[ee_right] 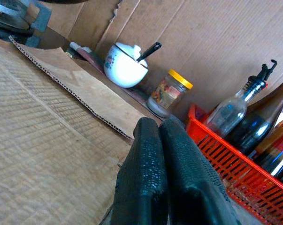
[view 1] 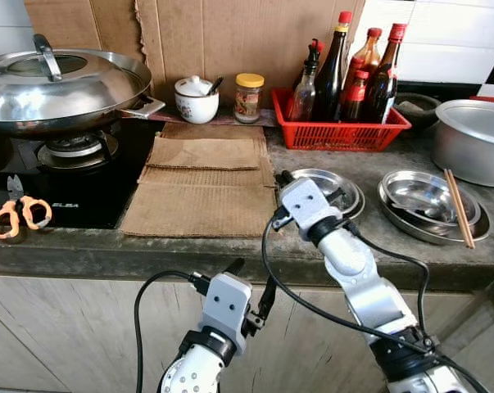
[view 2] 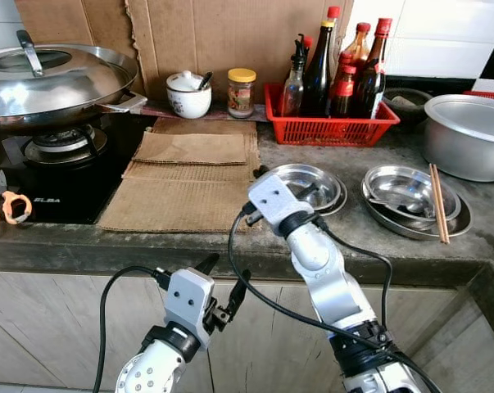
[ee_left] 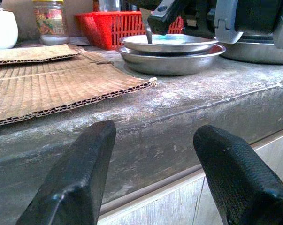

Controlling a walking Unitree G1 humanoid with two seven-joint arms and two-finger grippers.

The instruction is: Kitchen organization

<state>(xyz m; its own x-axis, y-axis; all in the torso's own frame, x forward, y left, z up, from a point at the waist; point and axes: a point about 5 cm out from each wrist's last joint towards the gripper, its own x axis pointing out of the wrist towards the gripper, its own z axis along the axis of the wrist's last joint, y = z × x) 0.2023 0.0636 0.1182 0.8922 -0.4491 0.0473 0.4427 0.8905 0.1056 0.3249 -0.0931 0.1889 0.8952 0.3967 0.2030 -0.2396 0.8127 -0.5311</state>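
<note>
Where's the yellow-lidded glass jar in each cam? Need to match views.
Left eye: yellow-lidded glass jar against the cardboard backing, between the white lidded ceramic pot and the red plastic basket.
Right eye: jar in the same spot, upper middle.
Left wrist: jar far back, between pot and basket.
Right wrist: jar between pot and basket.
Shared landmark: the red basket.

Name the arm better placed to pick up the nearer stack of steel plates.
Right. The right gripper hovers at the plate stack on the counter, jaws shut. The left gripper sits in front of the counter edge, jaws open.
</note>
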